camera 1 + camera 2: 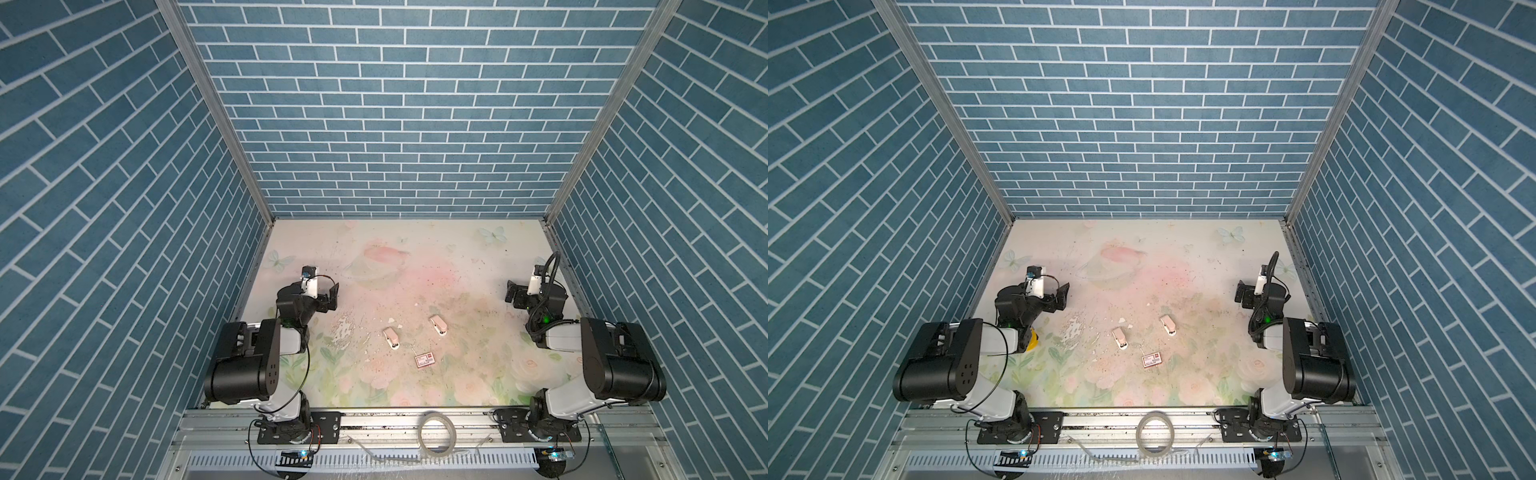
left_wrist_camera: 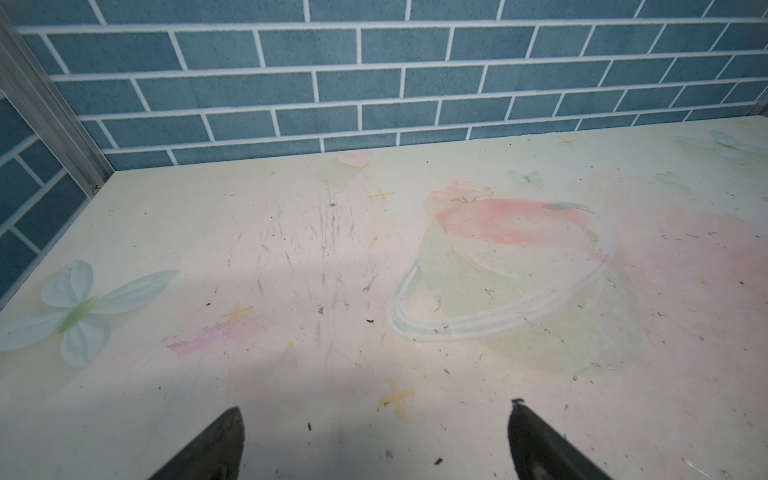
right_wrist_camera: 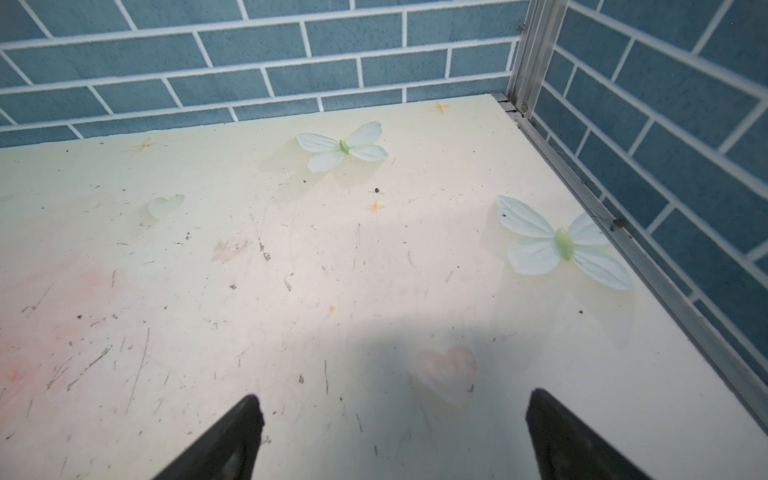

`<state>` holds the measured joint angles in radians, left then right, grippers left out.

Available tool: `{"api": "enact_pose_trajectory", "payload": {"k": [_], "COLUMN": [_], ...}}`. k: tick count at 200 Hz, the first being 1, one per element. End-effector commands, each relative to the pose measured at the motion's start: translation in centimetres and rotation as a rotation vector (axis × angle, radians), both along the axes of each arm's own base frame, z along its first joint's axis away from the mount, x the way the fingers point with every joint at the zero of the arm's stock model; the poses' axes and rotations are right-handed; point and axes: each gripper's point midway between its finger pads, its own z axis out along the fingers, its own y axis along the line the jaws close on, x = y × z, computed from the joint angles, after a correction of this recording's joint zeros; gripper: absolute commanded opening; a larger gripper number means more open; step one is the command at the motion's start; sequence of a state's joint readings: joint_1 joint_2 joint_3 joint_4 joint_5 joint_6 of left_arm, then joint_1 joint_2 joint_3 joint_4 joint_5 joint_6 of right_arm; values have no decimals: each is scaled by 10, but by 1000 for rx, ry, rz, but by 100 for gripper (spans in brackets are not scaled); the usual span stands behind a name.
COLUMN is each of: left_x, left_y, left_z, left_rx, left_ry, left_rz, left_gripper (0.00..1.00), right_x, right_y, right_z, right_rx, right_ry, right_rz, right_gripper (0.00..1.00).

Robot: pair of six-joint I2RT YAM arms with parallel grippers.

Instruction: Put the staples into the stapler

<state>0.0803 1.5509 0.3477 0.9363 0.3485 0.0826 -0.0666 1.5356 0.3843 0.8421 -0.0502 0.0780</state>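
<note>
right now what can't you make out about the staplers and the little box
1) staples: none show in any view; too small, or inside the box, cannot tell.
2) left stapler and right stapler: too small in both top views to tell if open or loaded.
3) box label: too small to read.
4) both wrist views face the back wall, so staplers and box fall outside their edges.

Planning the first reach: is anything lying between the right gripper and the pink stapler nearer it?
Nothing visible does. The right gripper hangs open at the right; only scuffed tabletop lies between it and the nearer stapler. The other stapler and the red-and-white box sit beyond it, off that line.
</note>
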Motion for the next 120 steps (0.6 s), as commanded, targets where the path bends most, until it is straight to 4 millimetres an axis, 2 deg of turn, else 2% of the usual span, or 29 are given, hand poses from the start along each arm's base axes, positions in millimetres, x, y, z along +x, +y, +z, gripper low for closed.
{"api": "enact_pose_trajectory", "payload": {"k": [1, 58, 75, 120], "left_x": [4, 3, 2, 8], "left_y": [-2, -5, -4, -3], "left_z": [9, 15, 16, 41], "left_rx": [15, 26, 22, 19], "left_ry": [-22, -13, -22, 50], "left_rz": [-3, -15, -12, -6], "left_gripper": [100, 99, 100, 100], "right_x": [5, 4, 5, 5], "right_y": [2, 2, -1, -5], "right_z": [6, 7, 13, 29], "right_rx": [-30, -30, -28, -30], "right_ry": [-20, -22, -17, 11], "right_rz": [25, 25, 6, -16], "right_gripper": [99, 99, 99, 99]}}
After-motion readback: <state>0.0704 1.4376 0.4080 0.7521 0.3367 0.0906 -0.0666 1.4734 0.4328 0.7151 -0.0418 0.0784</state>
